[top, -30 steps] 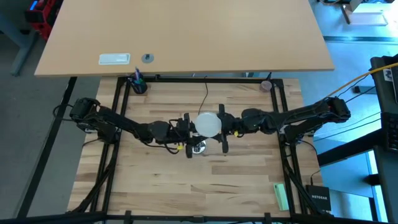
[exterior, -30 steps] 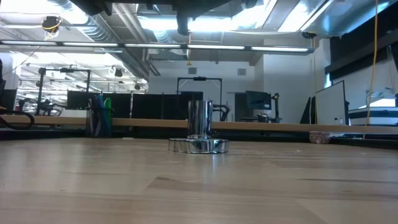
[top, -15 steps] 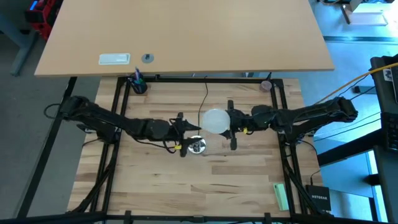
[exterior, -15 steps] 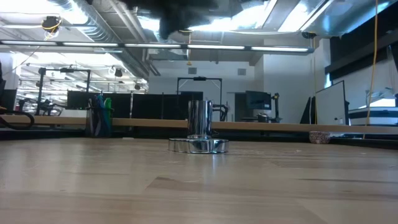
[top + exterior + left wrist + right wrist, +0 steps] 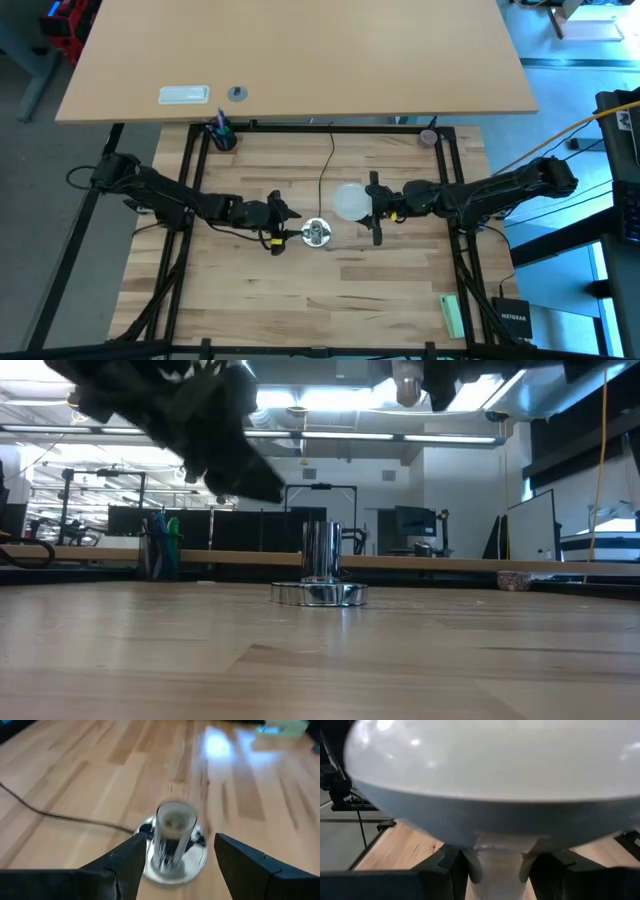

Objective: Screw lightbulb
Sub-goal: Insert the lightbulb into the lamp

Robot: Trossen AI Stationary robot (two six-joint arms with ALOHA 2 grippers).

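Note:
The lightbulb [image 5: 347,201] is held above the table, its white globe up. Its globe fills the right wrist view [image 5: 490,765], and its silvery base shows at the top of the low view [image 5: 407,384]. My right gripper [image 5: 373,208] is shut on it, just right of and beyond the socket. The shiny metal socket [image 5: 317,233] stands by its round base on the table's middle, its cup open upward [image 5: 172,827]. My left gripper [image 5: 279,224] is open and empty just left of the socket, pointing at it [image 5: 180,845]. My right gripper pinches the bulb's pale neck [image 5: 499,862], just under the globe, between its two fingers [image 5: 470,866]. The fingers come level from the table's right. The bulb sits upright, globe up and screw base down, lifted clear of the table and the socket.
A thin black cord [image 5: 328,160] runs from the socket to the far edge. A cup with pens [image 5: 222,136] stands at the far left corner, a small round thing [image 5: 428,137] at the far right. A green object [image 5: 452,315] lies near the right front.
My left gripper has drawn back from the bulb toward the table's left edge and come down, now beside the socket. My right gripper has carried the bulb a little toward the right edge, still upright and clear of the table.

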